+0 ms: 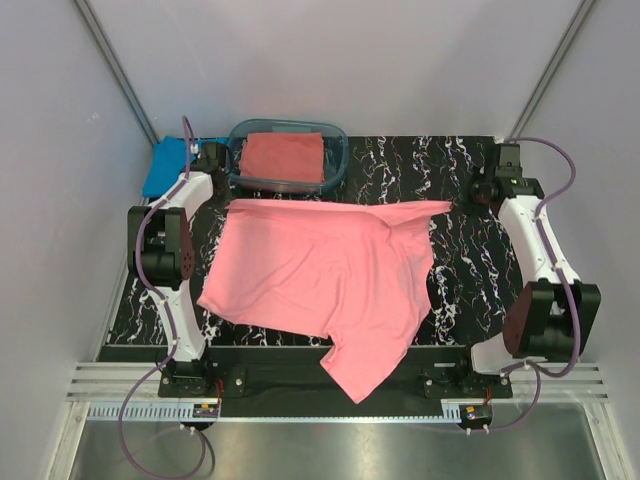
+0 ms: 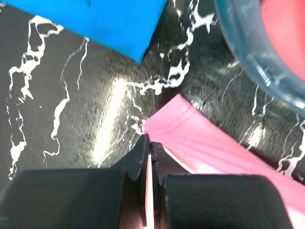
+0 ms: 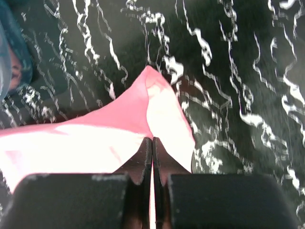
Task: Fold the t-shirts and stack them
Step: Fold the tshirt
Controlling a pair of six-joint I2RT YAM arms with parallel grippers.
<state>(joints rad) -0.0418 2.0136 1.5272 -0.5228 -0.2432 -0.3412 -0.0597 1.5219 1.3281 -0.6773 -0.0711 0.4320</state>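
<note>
Pinching the 2 far corners of the pink t-shirt (image 1: 320, 275), spread on the dark table (image 1: 470, 270), the left gripper (image 2: 148, 141) and right gripper (image 3: 152, 141) are both clamped on cloth. The held edge runs left-right between them, the body trailing toward the bases.

— That blue t-shirt (image 1: 165, 168) left of the tub (image 1: 340, 150), can you see all of it?
— No. The left arm (image 1: 190, 195) covers its side nearest the tub, and the left wrist camera crops it at the top.
— The coral-red t-shirt (image 1: 283, 157) inside the tub?
— Only its top face. From the wrists, the tub is a blurred, cropped sliver.
— And the pink t-shirt (image 1: 320, 270) in front of the tub?
— Its corners on the tub's side vanish inside the clamped left gripper (image 2: 147, 139) and right gripper (image 3: 152, 141).
</note>
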